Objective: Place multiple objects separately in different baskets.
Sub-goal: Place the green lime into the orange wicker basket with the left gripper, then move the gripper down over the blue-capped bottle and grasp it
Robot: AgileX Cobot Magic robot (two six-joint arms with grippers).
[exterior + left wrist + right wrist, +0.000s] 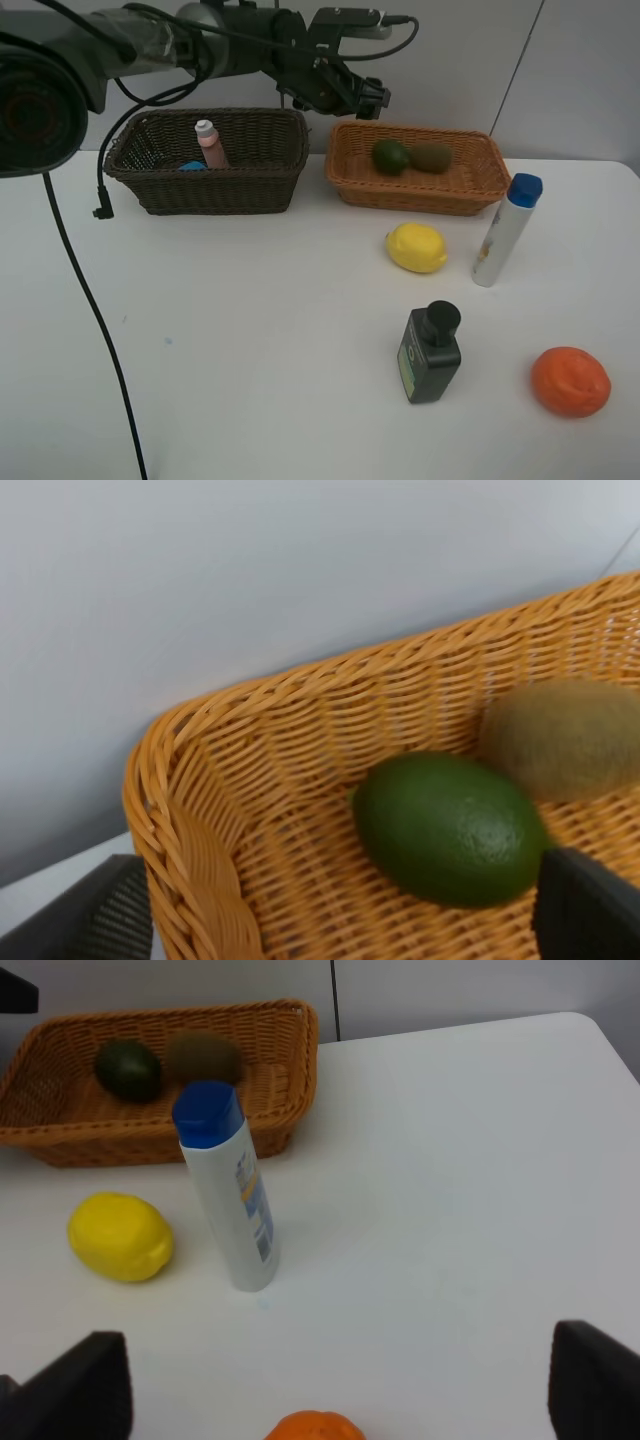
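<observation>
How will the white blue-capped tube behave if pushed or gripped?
The white tube stands tall on a narrow base, so a high push would probably topple it. Its smooth round body looks slippery and might roll once down.

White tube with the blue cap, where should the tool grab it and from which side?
Grip the white tube around its round body, about mid-height, below the blue cap. It stands upright with a slight lean, cap up, so come in level from the side away from the lemon, closing across its narrow width.
</observation>
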